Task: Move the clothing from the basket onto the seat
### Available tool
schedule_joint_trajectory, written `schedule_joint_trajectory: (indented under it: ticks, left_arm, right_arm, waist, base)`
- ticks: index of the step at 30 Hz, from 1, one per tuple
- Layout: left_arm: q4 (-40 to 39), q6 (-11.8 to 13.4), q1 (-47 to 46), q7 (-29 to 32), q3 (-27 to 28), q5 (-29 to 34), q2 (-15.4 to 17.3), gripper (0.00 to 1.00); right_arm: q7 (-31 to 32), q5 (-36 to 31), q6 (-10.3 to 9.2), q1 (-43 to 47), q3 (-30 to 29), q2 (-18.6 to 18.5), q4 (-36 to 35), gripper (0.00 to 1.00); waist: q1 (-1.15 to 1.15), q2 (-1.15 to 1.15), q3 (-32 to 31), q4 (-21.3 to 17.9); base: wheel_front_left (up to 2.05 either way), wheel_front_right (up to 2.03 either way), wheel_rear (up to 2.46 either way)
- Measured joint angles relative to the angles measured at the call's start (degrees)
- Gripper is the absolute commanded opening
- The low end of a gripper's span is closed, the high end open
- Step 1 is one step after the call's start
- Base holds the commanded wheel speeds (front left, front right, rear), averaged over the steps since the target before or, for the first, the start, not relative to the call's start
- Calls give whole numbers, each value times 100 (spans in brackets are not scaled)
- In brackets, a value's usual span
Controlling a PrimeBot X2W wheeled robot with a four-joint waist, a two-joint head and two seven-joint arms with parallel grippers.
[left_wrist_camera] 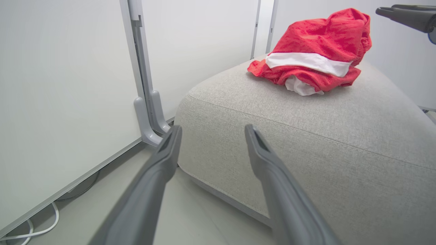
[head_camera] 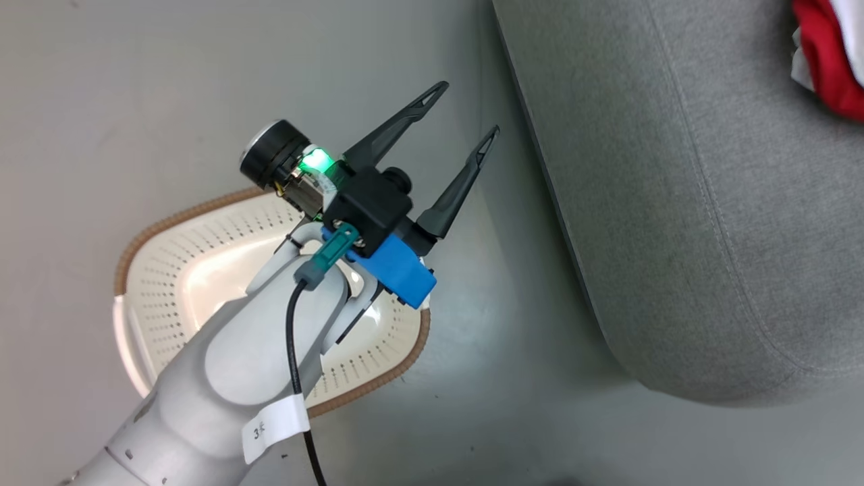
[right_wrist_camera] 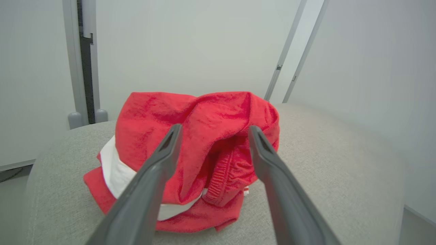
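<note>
My left gripper (head_camera: 469,106) is spread wide with nothing between its fingers. It reaches out past the cream-white perforated plastic basket with the brown woven-look rim (head_camera: 169,223). My right gripper (right_wrist_camera: 215,126) is parted too, and grips nothing. The bright red soft fabric clothing with broad white bands (right_wrist_camera: 204,136) lies as a rumpled heap on the large grey upholstered seat cushion (right_wrist_camera: 323,153), just beyond the right fingertips and well ahead of the left ones.

The main risk, as I judge it, is on the right. A raised fold stands beyond those fingers, so a push straight ahead could snag it and shove the heap toward the cushion's edge. I cannot tell whether the fabric touches the fingers. A second risk is calling the basket empty. My pale forearm (head_camera: 223,378) covers much of its floor, so something could lie beneath it unseen.

The head view gives the basket below my left forearm and only a red sliver of the heap. The left wrist view shows the heap from the side, resting wholly on the cushion. The right wrist view shows the fold that could snag. No view settles how many garments are in the heap.
</note>
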Motion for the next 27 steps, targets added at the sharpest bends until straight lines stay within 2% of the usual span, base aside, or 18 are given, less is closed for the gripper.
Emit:
schedule_joint_trajectory:
  ticks: [4,8,13,27]
  left_arm:
    - [-156,101,366,0,492,-3,-68,100]
    - [-313,215,745,-1,1089,116,-101,100]
    - [-509,274,1160,-1,1837,248,-234,100]
    - [-764,98,2257,-2,3583,698,-717,100]
  right_arm:
    - [-1,156,0,529,436,3,-526,100]
    - [-1,142,0,712,925,96,-762,100]
    - [-1,68,0,803,1530,165,-757,100]
    - [-1,145,0,843,2794,225,-336,100]
  waist:
    - [0,0,-405,117]
    - [0,0,-764,281]
    - [0,0,-1101,569]
    - [0,0,-1937,1341]
  base:
    - [0,0,0]
    - [0,0,0]
    - [0,0,0]
    - [0,0,0]
